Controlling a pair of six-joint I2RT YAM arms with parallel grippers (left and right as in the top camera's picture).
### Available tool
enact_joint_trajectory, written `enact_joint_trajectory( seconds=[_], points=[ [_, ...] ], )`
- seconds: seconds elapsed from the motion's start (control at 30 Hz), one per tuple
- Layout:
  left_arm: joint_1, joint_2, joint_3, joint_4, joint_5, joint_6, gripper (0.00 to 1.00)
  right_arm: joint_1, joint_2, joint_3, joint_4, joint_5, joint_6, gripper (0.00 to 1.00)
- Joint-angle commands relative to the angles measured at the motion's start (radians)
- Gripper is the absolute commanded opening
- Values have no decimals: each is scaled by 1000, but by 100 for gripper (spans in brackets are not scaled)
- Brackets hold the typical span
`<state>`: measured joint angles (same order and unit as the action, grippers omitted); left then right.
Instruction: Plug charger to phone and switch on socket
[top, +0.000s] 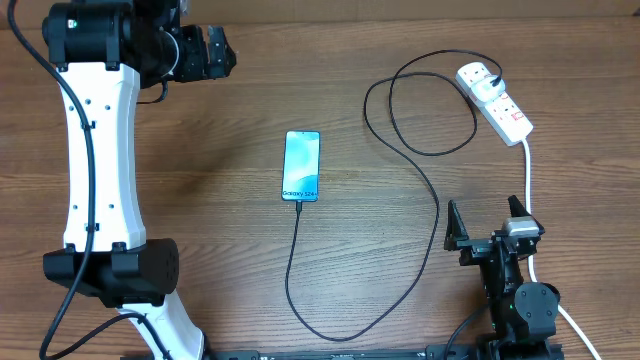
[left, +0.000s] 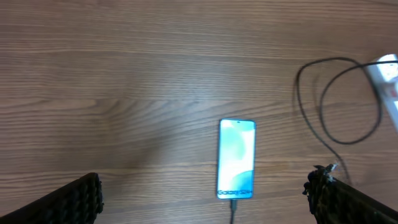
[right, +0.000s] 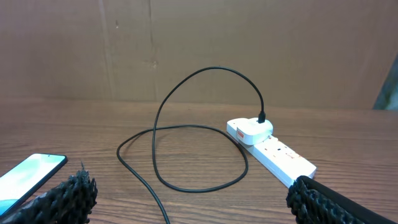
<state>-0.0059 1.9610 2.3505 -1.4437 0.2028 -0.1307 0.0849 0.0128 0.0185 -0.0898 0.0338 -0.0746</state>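
While the charger appears seated in the phone on the counter, both arms' jaws hang wide and empty; the right sits nearest the socket, likely for its switch.

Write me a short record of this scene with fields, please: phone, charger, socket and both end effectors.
phone: flat on the table, screen lit
charger: tip meets the phone's lower edge, looks plugged in; its white plug sits in the socket
socket: on the table's right side; switch position cannot be told
left end effector: open, empty, away from the phone
right end effector: open, empty, beside the socket's white lead
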Motion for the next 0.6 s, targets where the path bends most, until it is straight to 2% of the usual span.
enact_joint_trajectory(
  seconds=[0.0,0.23,0.57],
  points=[
    [-1,-22,-12,4,-77,22,100,-5,-10,-10,7,1,-2,100],
    [-1,-245,-183,60,-132,22,100,-5,-10,-10,7,1,-2,100],
    [-1,-582,-734,217,-184,22,100,-5,-10,-10,7,1,-2,100]
  ],
)
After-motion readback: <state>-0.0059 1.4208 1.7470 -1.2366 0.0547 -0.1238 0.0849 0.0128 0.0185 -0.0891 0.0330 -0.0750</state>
